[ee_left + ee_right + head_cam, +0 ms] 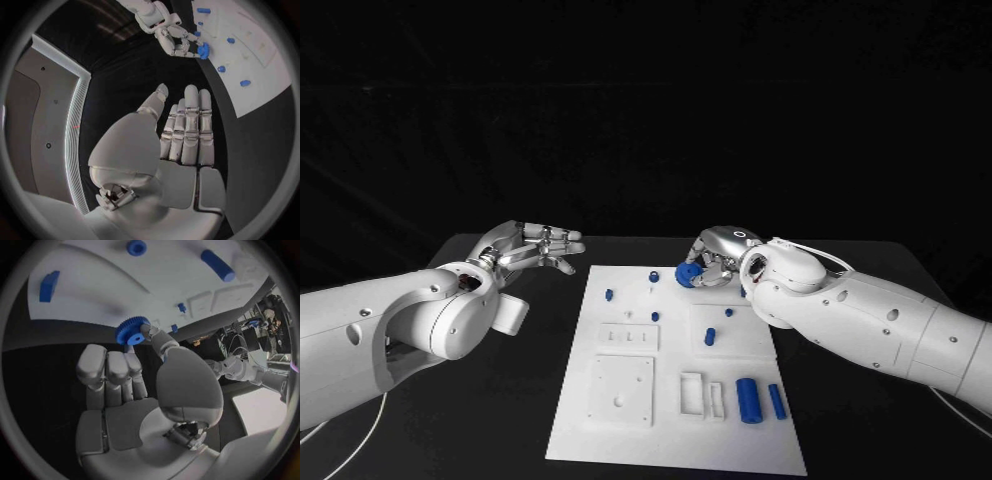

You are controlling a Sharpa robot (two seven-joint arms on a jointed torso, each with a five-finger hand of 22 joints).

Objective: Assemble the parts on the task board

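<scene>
Right robot hand: the silver right robot hand [714, 262] pinches a small blue toothed plastic gear [131, 330] between thumb and fingertip, over the far edge of the flat white plastic task board [733, 440] on the black counter [473, 420].
Left robot hand: the silver left robot hand [531, 248] hovers off the board's left edge near its far left corner, fingers straight and apart, holding nothing.
Step in hand: seemingly carrying the gear to a post.
Likely target: the short blue pegs [655, 275] standing near the far edge, just beside the gear; which one takes it I cannot tell.
How to do it well: keep the gear's face level, line its centre hole up over the peg, lower straight, release only once seated.
Risk: a tilted gear may jam or slip from the light pinch.
Other parts: two blue cylinders [749, 400] lie near the near right corner, untouched.
</scene>
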